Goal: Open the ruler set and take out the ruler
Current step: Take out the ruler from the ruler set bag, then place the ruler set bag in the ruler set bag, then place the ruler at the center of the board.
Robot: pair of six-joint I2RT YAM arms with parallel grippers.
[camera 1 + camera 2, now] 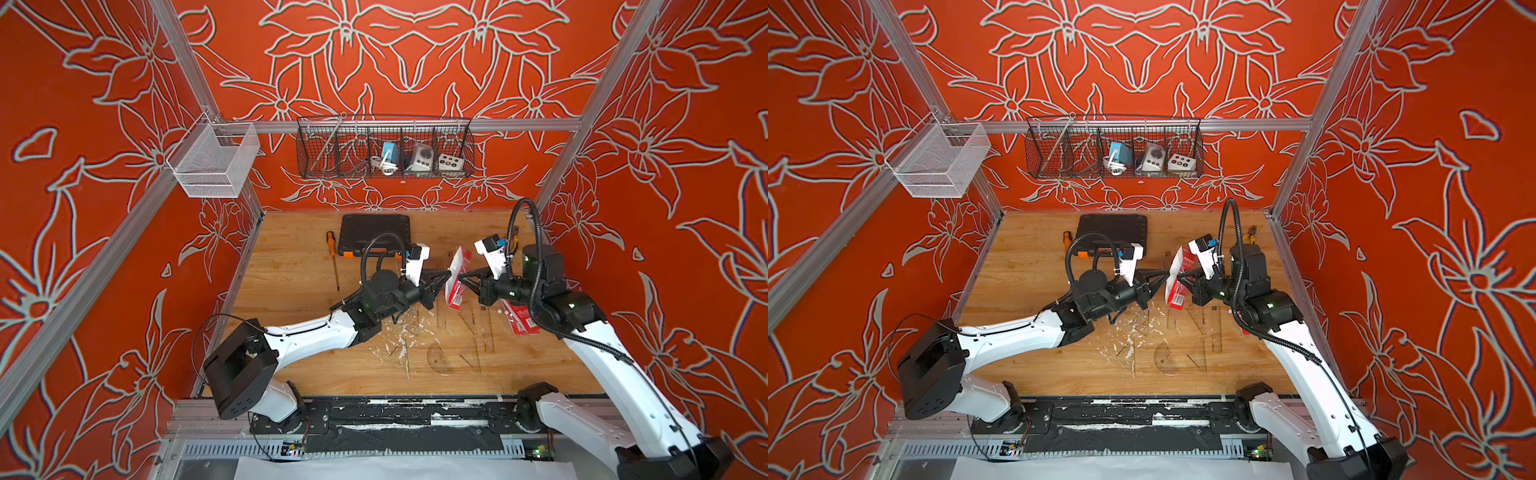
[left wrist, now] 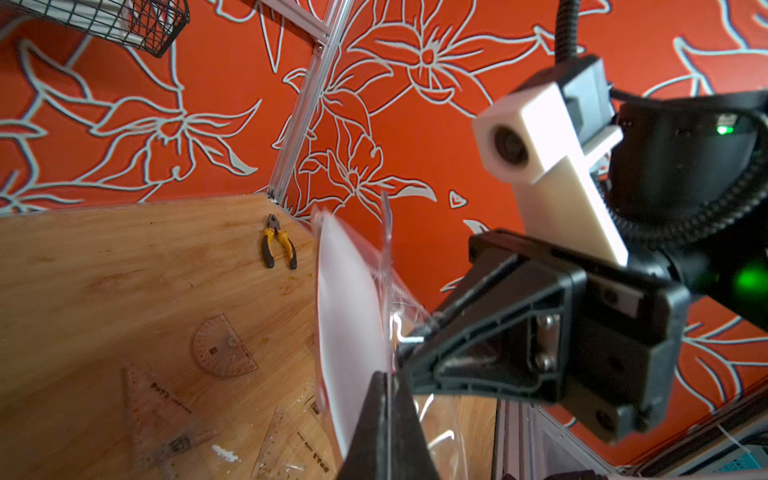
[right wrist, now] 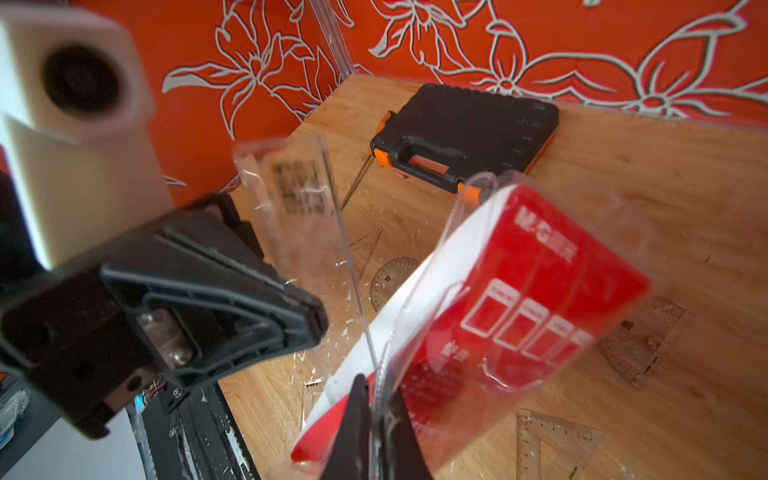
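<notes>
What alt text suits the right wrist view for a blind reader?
The right gripper and left gripper, both shut, pinch a clear plastic ruler set sleeve with a red-and-white card inside, above a wooden table. A black plastic tool case with orange latches lies behind.

We are reaching our left arm and right arm inward from the near corners, elbows bent, so the wrists are meeting mid-scene. Our left gripper and right gripper are pointing tip to tip, nearly touching, both pairs of fingers pressing fully closed.
</notes>
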